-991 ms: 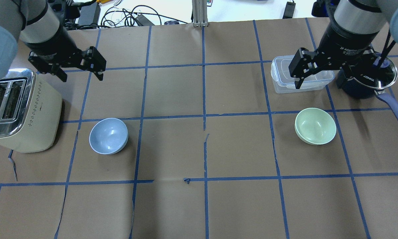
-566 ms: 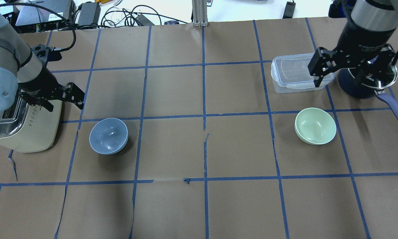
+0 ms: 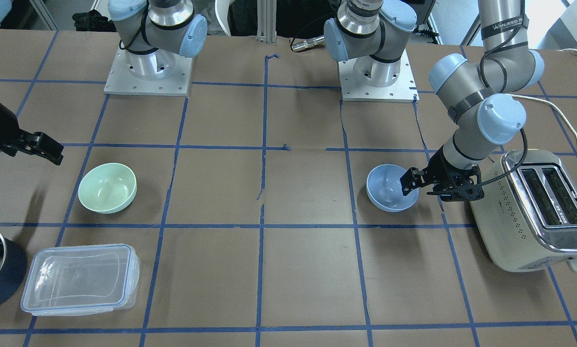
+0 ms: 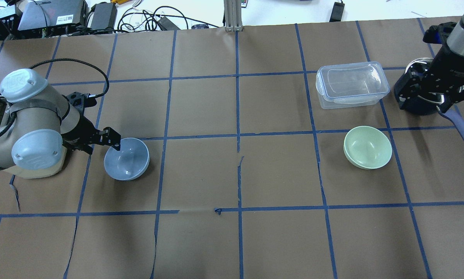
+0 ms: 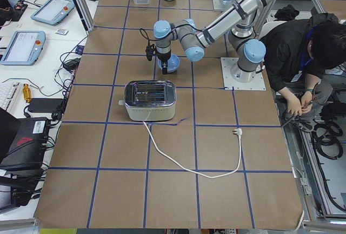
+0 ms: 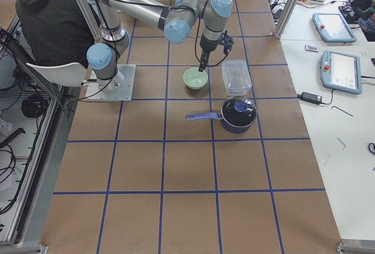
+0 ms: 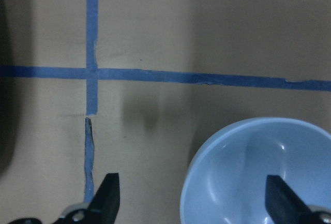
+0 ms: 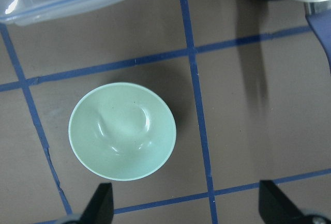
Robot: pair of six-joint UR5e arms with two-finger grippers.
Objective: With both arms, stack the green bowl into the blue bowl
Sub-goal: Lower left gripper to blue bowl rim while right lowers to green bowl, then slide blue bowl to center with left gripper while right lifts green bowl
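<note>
The blue bowl [image 4: 126,159] sits upright on the table's left side, next to the toaster. My left gripper [image 4: 100,144] is open and low at the bowl's left rim. In the left wrist view [image 7: 194,206] one finger is over the bowl's [image 7: 258,172] inside and the other outside it. The green bowl [image 4: 367,147] sits upright and empty on the right side. My right gripper [image 4: 429,95] is open and empty, held high near the green bowl. The green bowl [image 8: 122,131] shows below it in the right wrist view.
A cream toaster [image 3: 534,212] stands just left of my left gripper, its cord trailing off. A clear plastic container [image 4: 350,83] and a dark pot with a purple handle [image 4: 462,128] stand beyond the green bowl. A person [image 5: 303,45] sits by the robot's base.
My left gripper has come down and toward the blue bowl, and now straddles its rim. My right gripper has moved right and down, to above the table near the green bowl. Neither bowl has moved.
</note>
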